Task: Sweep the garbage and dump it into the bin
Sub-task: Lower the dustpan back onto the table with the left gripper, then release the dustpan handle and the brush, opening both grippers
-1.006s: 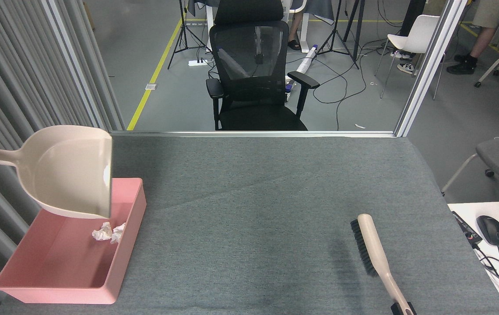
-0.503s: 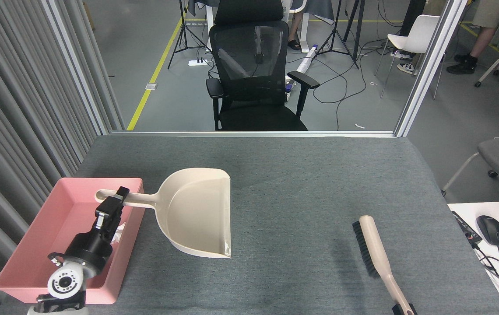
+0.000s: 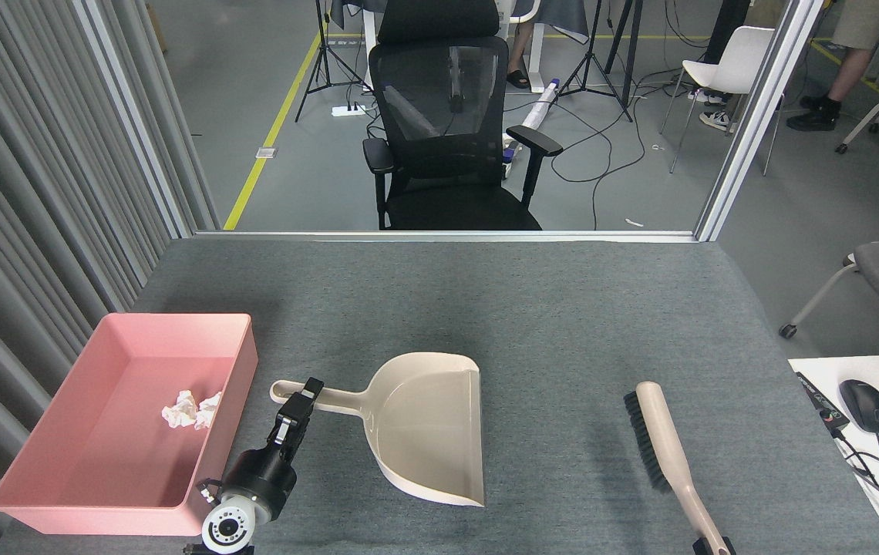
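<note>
A: Where is the garbage?

B: Two white wads lie inside the pink bin, near its right wall, toward the far half. The bin sits at the table's left edge. By the look of it, the dumping part is done.

A: And the arms?

B: The left gripper comes up from the bottom edge and is closed on the dustpan handle, close to the handle's free end. The pan is held just above the grey table, mouth facing right, and it looks empty. Of the right gripper only a dark sliver shows at the bottom edge, at the end of the brush handle; whether it is clamped or spread cannot be told.

A: What could go wrong?

B: The grip sits far out on a long handle, so any twist of the wrist would swing the pan's wide mouth. The left arm is just beside the bin's near right corner; pulling back carelessly could nudge the bin, which is already close to the table's left edge and the slatted wall.

A: How much free room is there?

B: Plenty. The table's centre and far half are bare, and pan and brush are well apart. The brush's handle end reaches the near edge, so that side is tight.
</note>
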